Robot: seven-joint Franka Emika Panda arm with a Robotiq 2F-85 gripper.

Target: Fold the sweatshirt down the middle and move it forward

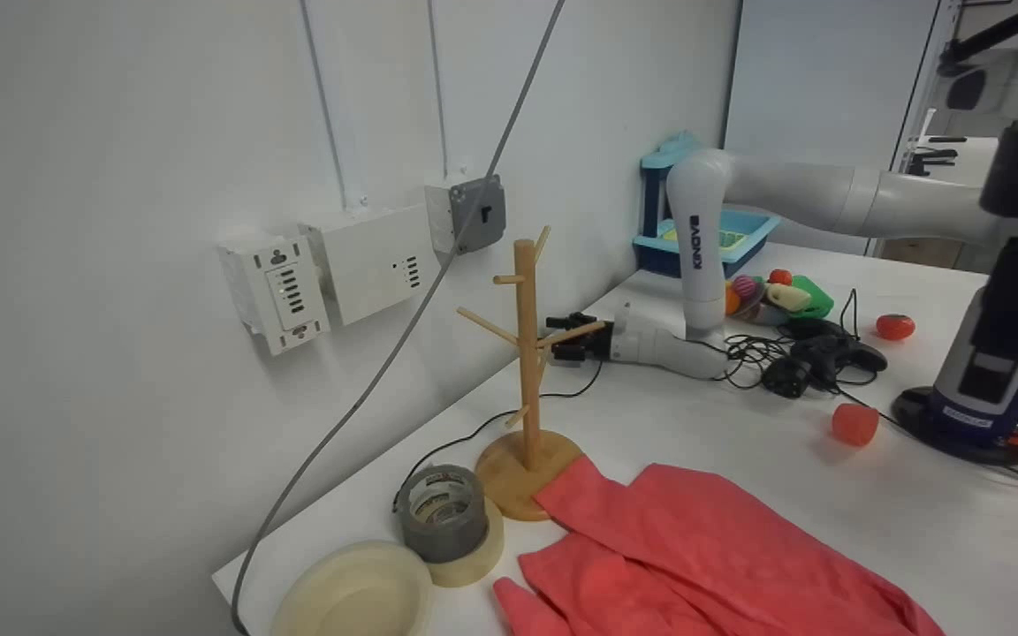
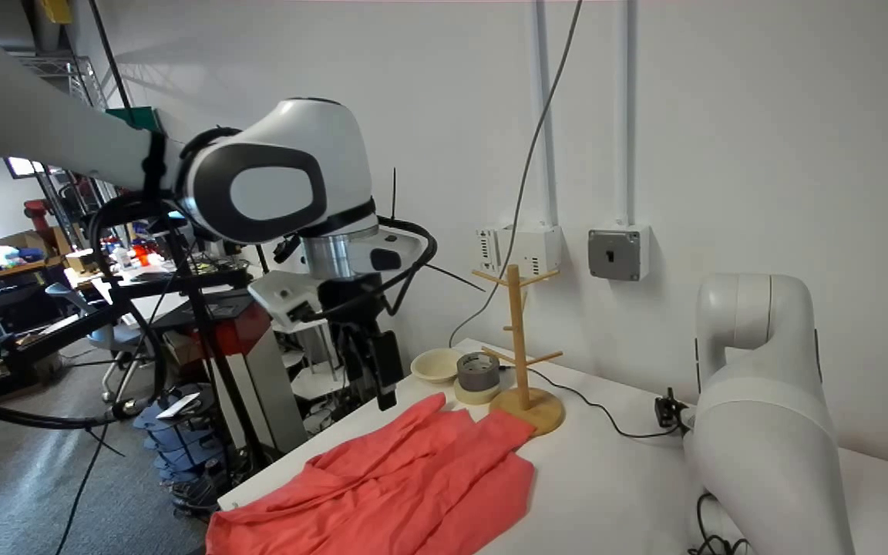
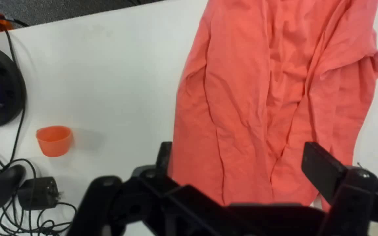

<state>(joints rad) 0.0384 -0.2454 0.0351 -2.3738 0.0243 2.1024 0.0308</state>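
Note:
The coral sweatshirt (image 1: 703,556) lies wrinkled on the white table, with long lengthwise folds. It also shows in an exterior view (image 2: 413,486), where one end reaches the mug tree's base. In the wrist view the sweatshirt (image 3: 238,82) runs from the top edge down between my fingers; its lower end is hidden behind the gripper. My gripper (image 3: 238,155) is open, with its fingers wide apart and nothing held. In an exterior view the gripper (image 2: 378,385) hangs above the sweatshirt, apart from it. It also shows as a dark shape at the right of an exterior view (image 1: 995,371).
A wooden mug tree (image 1: 527,353), stacked tape rolls (image 1: 445,521) and a cream bowl (image 1: 359,592) stand by the wall. A Kinova arm (image 1: 827,190) reaches over the table's far part. Cables, a dark controller (image 1: 827,353) and an orange cup (image 3: 54,141) lie beyond the sweatshirt.

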